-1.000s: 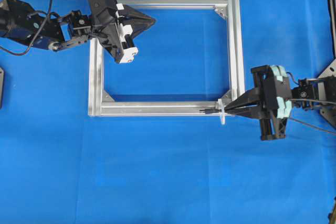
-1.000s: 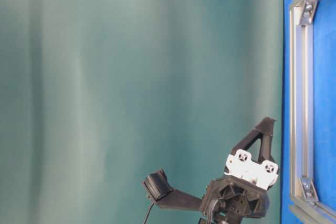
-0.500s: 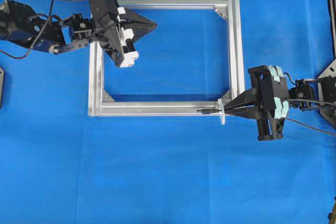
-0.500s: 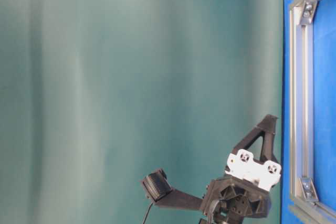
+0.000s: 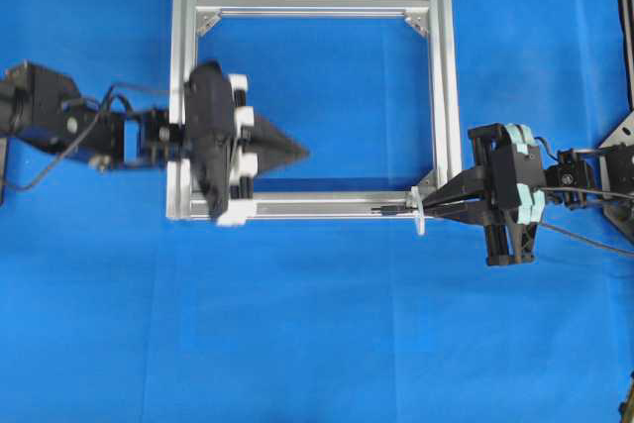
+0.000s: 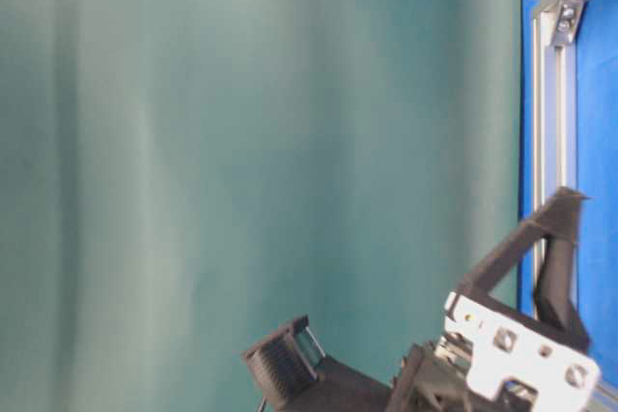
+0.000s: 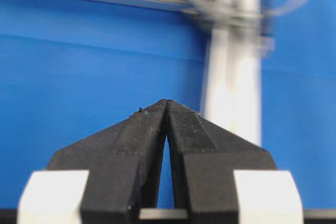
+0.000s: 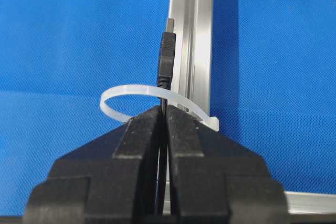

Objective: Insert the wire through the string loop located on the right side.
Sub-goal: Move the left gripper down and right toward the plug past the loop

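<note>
The empty, closed left gripper (image 5: pixel 297 153) had swung down toward the silver frame's (image 5: pixel 448 86) near rail, while the right gripper (image 5: pixel 428 207), clamped on the thin black wire (image 8: pixel 167 59), held its plug through the white string loop (image 8: pixel 123 98).

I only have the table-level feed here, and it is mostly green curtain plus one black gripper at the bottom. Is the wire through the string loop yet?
Observer: Yes. In the right wrist view the plug end of the wire already pokes out beyond the string loop.
Operator: Who is holding it?
Observer: The right gripper, shut on the wire just behind the loop.
Operator: And the gripper I can see?
Observer: That is the left gripper. Its wrist view shows it shut with nothing between the fingertips.
Operator: Where does it sit?
Observer: Overhead, it points toward the right gripper from over the left side of the frame.
</note>
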